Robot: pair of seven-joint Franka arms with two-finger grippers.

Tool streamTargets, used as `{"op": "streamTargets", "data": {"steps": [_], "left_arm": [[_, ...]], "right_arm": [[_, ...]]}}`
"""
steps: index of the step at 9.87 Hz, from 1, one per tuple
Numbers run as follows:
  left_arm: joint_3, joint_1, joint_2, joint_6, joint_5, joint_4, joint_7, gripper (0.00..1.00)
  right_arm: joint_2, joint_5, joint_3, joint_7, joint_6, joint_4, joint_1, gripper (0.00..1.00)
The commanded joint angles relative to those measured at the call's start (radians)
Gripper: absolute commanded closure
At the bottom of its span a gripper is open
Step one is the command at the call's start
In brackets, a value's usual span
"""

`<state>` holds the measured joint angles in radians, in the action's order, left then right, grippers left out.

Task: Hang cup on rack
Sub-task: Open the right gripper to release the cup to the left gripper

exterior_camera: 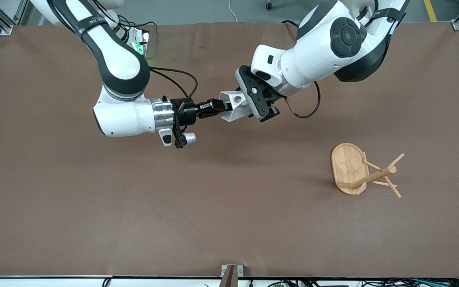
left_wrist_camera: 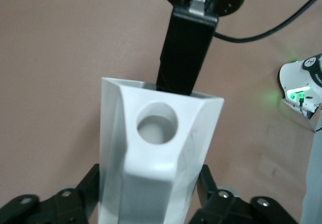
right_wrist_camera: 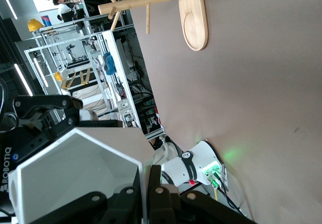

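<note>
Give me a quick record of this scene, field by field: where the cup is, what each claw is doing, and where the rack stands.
cup: white faceted cup, in the air over the table's middle, between both claws
right claw: shut on the cup's rim
left claw: fingers on both sides of the cup's body, closing on it
rack: bamboo rack, upright, toward the left arm's end of the table, nothing on its pegs
stage: handover, cup not yet hung
</note>
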<state>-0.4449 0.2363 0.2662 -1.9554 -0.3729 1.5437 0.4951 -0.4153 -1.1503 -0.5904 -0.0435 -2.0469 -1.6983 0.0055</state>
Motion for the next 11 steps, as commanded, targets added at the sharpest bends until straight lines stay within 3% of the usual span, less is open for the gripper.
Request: {"op": "streamTargets", "data": {"steps": [1,2,4,5,8,10,11], "left_arm": [[-0.003,0.023,0.033,-0.03,0.028,0.049,-0.015,0.91],[-0.003,0.023,0.033,-0.03,0.028,0.046,-0.015,0.98],[-0.005,0.021,0.033,-0.03,0.029,0.041,-0.004,1.0],[-0.003,0.021,0.033,-0.03,0.029,0.039,-0.003,1.0],[-0.003,0.02,0.033,-0.03,0.031,0.038,-0.001,1.0],[-0.003,0.023,0.036,-0.036,0.077,0.038,-0.006,1.0],[-0.003,0.026,0.041,-0.036,0.077,0.038,-0.003,1.0]], "right_arm": [[0.029,-0.054,-0.042,0.063,0.011,0.039,-0.009,0.96],[0.03,-0.054,-0.042,0.065,0.011,0.039,-0.009,0.96],[0.029,-0.055,-0.042,0.066,0.019,0.04,-0.012,0.91],[0.026,-0.046,-0.04,0.06,0.027,0.04,-0.022,0.01],[0.026,-0.029,-0.032,0.037,0.03,0.034,-0.029,0.0],[0.027,0.097,0.006,0.043,0.031,0.034,-0.035,0.0],[0.029,0.201,0.038,0.047,0.037,0.034,-0.039,0.0]]}}
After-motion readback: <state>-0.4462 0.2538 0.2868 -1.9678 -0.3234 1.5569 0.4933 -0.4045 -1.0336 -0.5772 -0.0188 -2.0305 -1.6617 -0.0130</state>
